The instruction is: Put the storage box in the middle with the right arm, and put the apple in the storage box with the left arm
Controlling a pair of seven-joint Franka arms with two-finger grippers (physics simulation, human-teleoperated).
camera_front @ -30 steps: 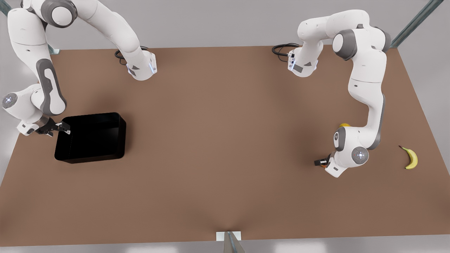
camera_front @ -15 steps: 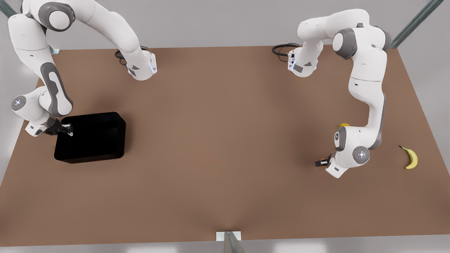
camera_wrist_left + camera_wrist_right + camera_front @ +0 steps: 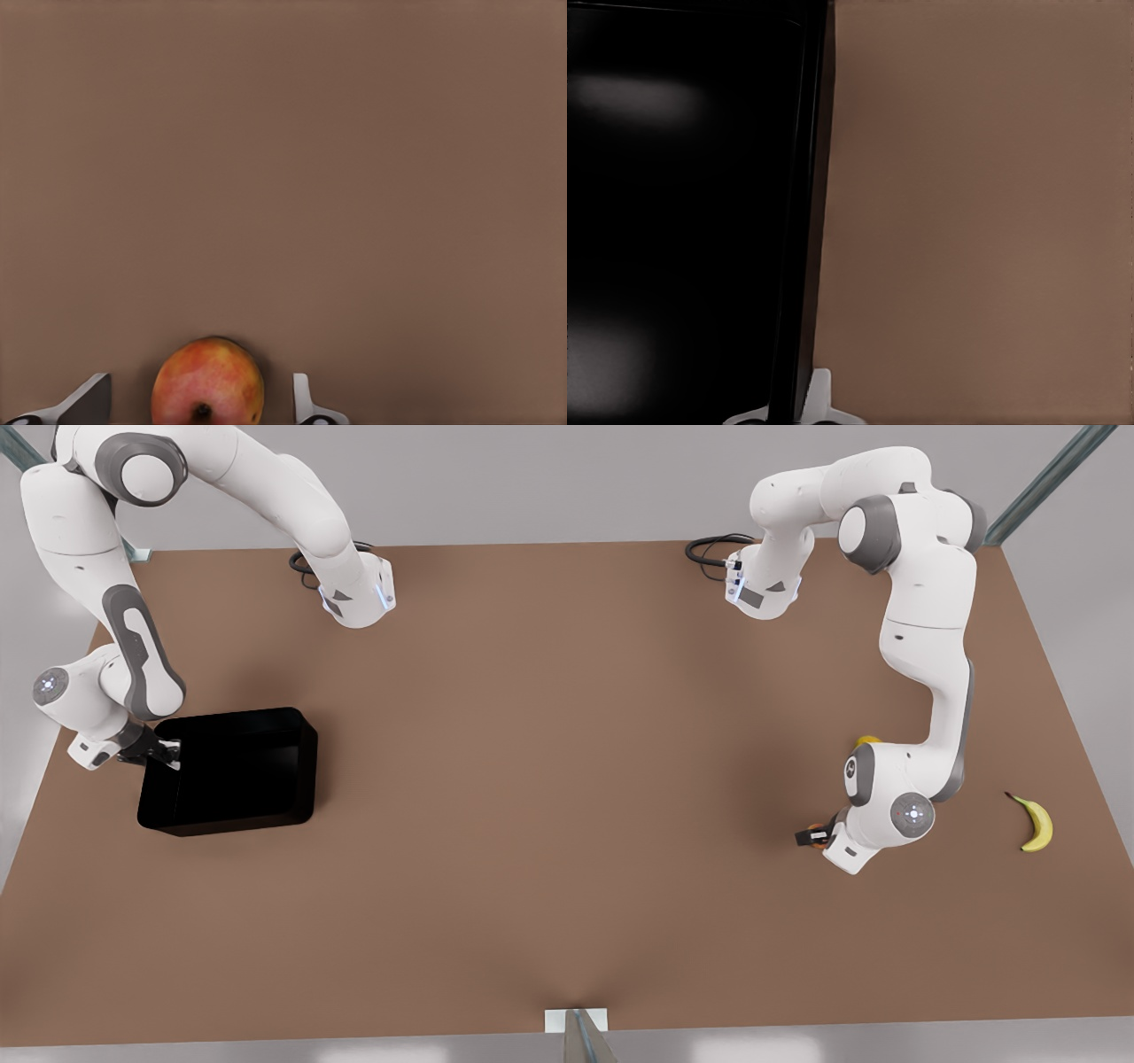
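The storage box (image 3: 229, 771) sits on the desk (image 3: 567, 797) far to the front view's left, well away from the middle where it belongs. It is a glossy black bin with low, thin walls, and I judge it stiff and light but slick, so the wall itself is the place to take it, pinched from both sides and probably dragged across the desk. My right gripper (image 3: 165, 755) is at the wall on the side away from the middle. In the right wrist view the wall (image 3: 799, 221) runs edge-on down between my fingers (image 3: 821, 400), one inside the bin and one outside, and they look closed on it, though the inner one is lost against the black.

The apple (image 3: 208, 383) lies on the desk far to the front view's right, small, round and firm. I expect it to roll if nudged, so it should be gripped across its widest part. My left gripper (image 3: 816, 836) is down around it, with the fingers (image 3: 303, 398) spread on either side and a gap left to each cheek.

A yellow-green fruit (image 3: 867, 740) peeks from behind my left arm, and a banana (image 3: 1035, 823) lies farther right.
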